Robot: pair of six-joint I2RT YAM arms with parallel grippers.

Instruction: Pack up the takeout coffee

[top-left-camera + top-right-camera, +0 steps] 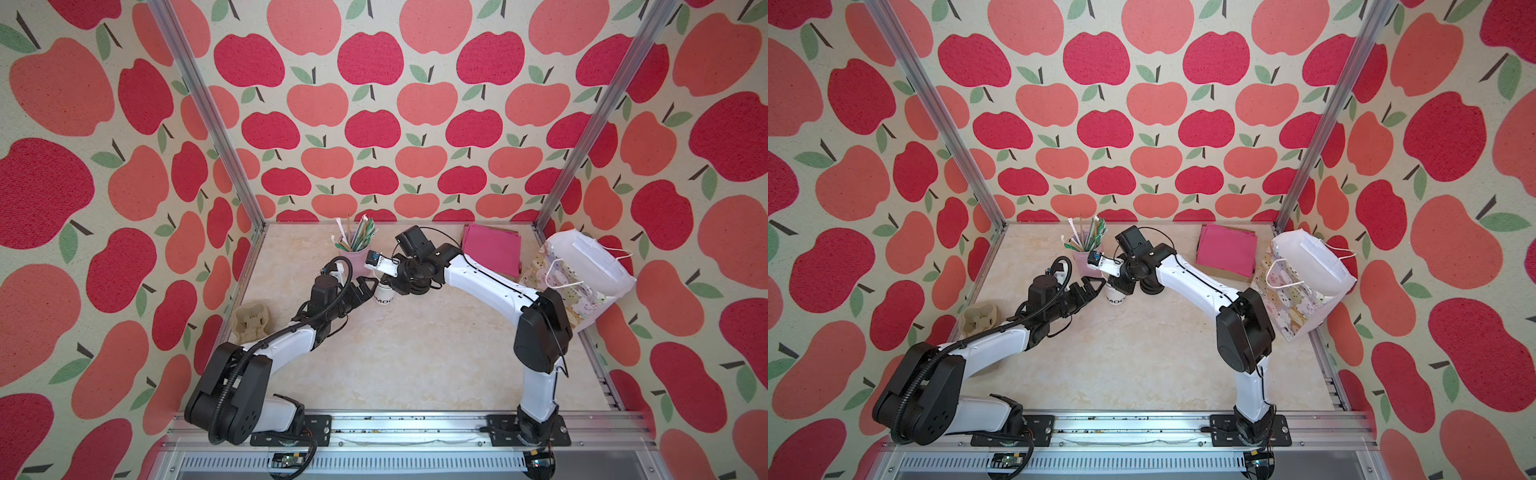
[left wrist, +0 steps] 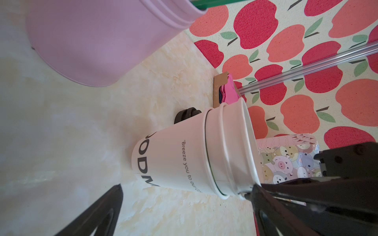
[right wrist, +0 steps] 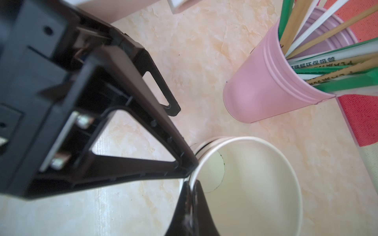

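Since the left gripper (image 1: pixel 369 287) stands with its black fingers spread wide and nothing between them, just short of the nested stack of white paper cups (image 2: pixel 173 163) on the marbled cream tabletop (image 1: pixel 415 365), the step in hand looks like freeing one cup. It should, I judge, slide round the lettered outer cup (image 2: pixel 163 159) below the rims and hold lightly, enough to pin the stack without denting the paper. One tip sits close to the rims; whether it touches I cannot tell.

Just beyond, the right gripper (image 3: pixel 191 190) is clamped on the rim of the innermost white paper cup (image 3: pixel 245 183), one finger inside and one outside. A straight pull along the stack's axis should draw it out cleanly.

To the right of the stack lie the round black plastic lids (image 2: pixel 187 114), apart from both grippers. Farther off is the pink ribbed cup of straws (image 3: pixel 266 92).
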